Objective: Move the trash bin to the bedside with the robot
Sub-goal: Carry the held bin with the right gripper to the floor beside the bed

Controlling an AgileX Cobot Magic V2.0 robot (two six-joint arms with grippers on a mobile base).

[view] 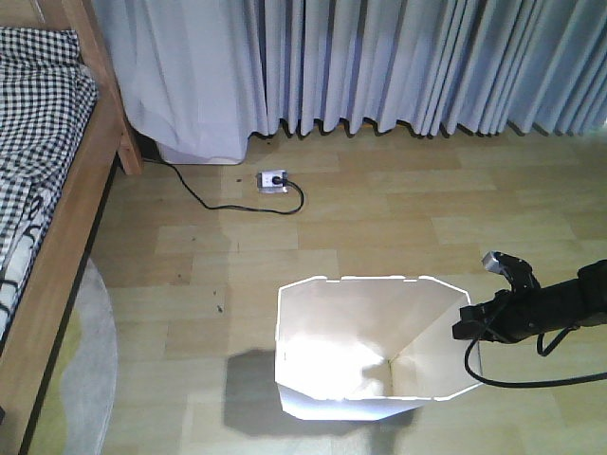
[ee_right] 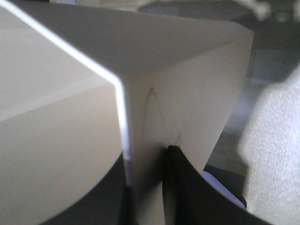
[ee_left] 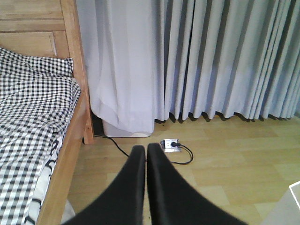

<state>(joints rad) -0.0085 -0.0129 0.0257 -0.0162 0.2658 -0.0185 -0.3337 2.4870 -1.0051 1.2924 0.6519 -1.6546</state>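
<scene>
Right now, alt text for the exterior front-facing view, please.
The right gripper clamps the right rim of the white trash bin, held above the wooden floor. The bed with checked bedding is far left; curtains and a power strip lie behind.

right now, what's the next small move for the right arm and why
Probably hold still, keeping the trash bin gripped while the base moves. The right end effector looks clamped on the bin's right wall, a finger on each side, and bare floor lies between bin and bed frame.
</scene>
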